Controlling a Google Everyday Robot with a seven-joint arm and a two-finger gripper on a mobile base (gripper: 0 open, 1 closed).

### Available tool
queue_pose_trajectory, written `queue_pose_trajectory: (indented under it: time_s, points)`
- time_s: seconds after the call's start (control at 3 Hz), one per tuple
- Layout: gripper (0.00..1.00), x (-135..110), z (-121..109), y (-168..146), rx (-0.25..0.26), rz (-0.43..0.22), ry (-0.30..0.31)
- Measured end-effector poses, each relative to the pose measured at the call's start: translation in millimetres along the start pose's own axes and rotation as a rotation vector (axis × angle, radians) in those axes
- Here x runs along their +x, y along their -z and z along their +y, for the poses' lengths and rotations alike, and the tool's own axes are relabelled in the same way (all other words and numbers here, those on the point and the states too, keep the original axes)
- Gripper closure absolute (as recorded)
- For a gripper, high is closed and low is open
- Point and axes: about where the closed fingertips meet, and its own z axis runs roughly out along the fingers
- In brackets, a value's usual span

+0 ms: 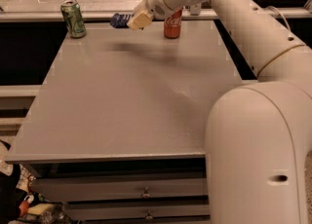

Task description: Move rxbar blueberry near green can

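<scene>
Above the far edge of the flat grey tabletop, the pale two-finger claw is closed on one end of the small dark blue wrapped snack bar, which is held clear of the surface, presumably to travel without dragging. The bar projects leftward from the claw tip toward the green swirl-marked drink can — near, not yet beside. A red-orange drink can stands just right of the claw.

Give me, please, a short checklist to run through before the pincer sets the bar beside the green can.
1. The rxbar blueberry gripped in the pincer, near the far edge: ok.
2. Bar off the table, shadow beneath: ok.
3. The green can upright at the far left corner: ok.
4. Nothing between bar and green can: ok.
5. The red can apart from the arm: cannot tell.
</scene>
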Motion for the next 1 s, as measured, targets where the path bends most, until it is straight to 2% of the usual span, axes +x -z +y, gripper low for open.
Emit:
queue_pose_trajectory:
  time_s: [0.33, 0.67, 1.0]
  points:
    - [1.0, -18.9, 11.4, -40.1, -0.089, -0.018, 0.058]
    - [1.0, -25.0, 23.8, -63.6, -0.179, -0.044, 0.088]
    - [0.98, -30.2, 31.6, -83.3, -0.243, -0.091, 0.118]
